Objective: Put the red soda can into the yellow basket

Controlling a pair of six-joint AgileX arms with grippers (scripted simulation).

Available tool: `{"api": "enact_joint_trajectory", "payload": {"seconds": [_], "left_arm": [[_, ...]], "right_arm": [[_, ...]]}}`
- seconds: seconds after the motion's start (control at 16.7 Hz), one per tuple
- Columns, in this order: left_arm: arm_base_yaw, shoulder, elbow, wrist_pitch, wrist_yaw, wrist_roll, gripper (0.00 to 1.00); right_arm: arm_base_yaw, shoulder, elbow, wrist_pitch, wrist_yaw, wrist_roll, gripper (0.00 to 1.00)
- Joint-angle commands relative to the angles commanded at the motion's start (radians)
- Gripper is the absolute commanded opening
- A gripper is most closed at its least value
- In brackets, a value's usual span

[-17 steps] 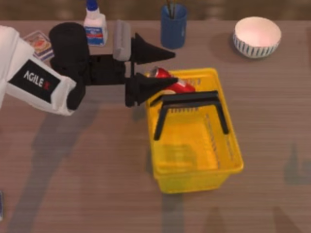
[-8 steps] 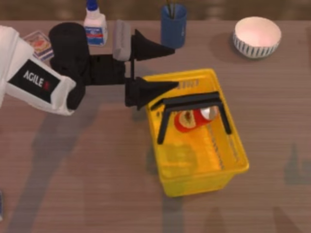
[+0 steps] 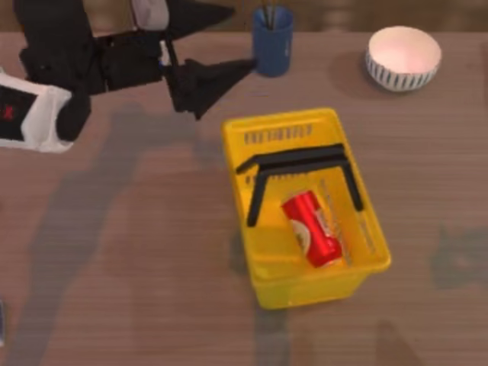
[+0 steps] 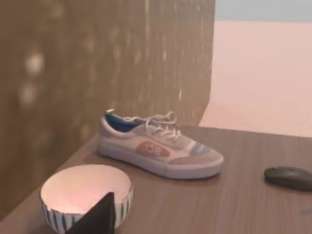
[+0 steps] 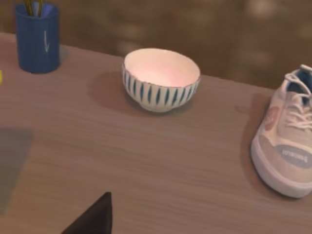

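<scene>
The shoe (image 5: 287, 146) runs off the right wrist view's edge.

A brown wooden table (image 3: 137, 252) fills the room's middle, with soft grey shadows on it. Behind the table stands a brown speckled wall (image 4: 97, 58). Past the wall's end, the floor (image 4: 263, 73) is pale pink.

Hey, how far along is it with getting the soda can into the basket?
Looks done: the red soda can lies on its side inside the yellow basket, below the black handles. Nothing is in hand: the left gripper is open and empty at the table's far left, near the blue cup. The right arm is out of the top view. Nothing seems left but parking.
</scene>
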Motion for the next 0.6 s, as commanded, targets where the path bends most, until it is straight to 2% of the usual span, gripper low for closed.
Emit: {"api": "enact_joint_trajectory", "payload": {"seconds": [0.24,0.6], "left_arm": [[0.068,-0.359,-0.144,-0.151,-0.198,-0.056,1.00],[0.166,-1.031,-0.508,-0.476,-0.562,-0.099,1.00]], "right_arm": [[0.109,0.354,0.342,-0.249,0.001,-0.172,1.00],[0.297,1.024,0.965,-0.689,0.001,-0.469,1.00]]}}
